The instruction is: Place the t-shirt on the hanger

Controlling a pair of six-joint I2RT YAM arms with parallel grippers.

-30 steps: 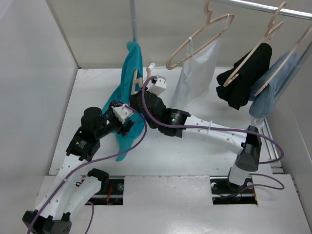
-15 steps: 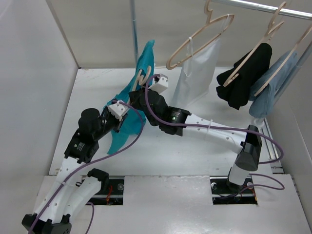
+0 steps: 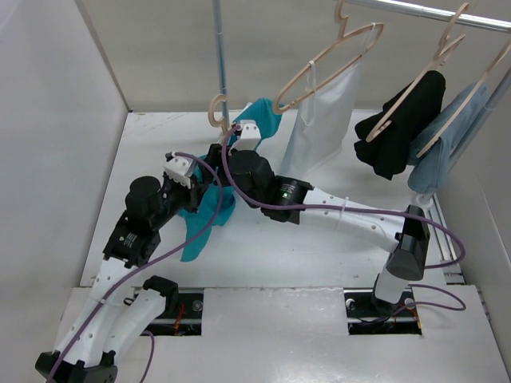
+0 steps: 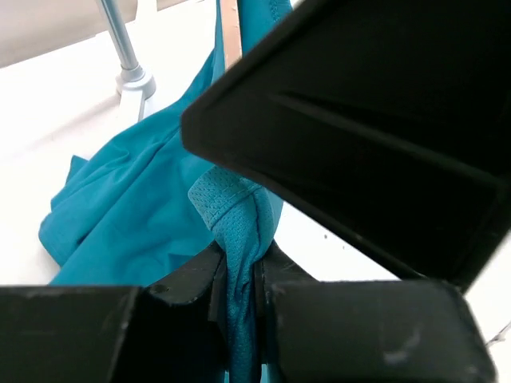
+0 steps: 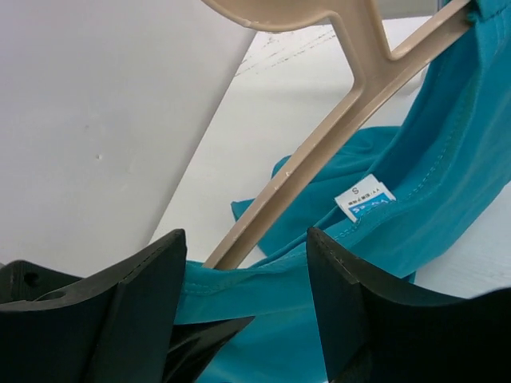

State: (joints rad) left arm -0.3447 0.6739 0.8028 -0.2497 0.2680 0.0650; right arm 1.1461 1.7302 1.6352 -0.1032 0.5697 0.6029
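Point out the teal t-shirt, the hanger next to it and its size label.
t-shirt [image 4: 136,215], left wrist view, on the broad cloth fold.
hanger [image 5: 335,128], right wrist view, on its sloping arm.
size label [image 5: 363,197], right wrist view, on its white middle.

Plain teal t-shirt [image 4: 120,215]; pale tan hanger [image 5: 351,88]; white size label [image 5: 364,197]; white table [image 3: 319,255].

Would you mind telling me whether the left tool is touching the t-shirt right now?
Touching: the left wrist view shows a bunched fold of the t-shirt clamped between the closed jaws of the left tool.
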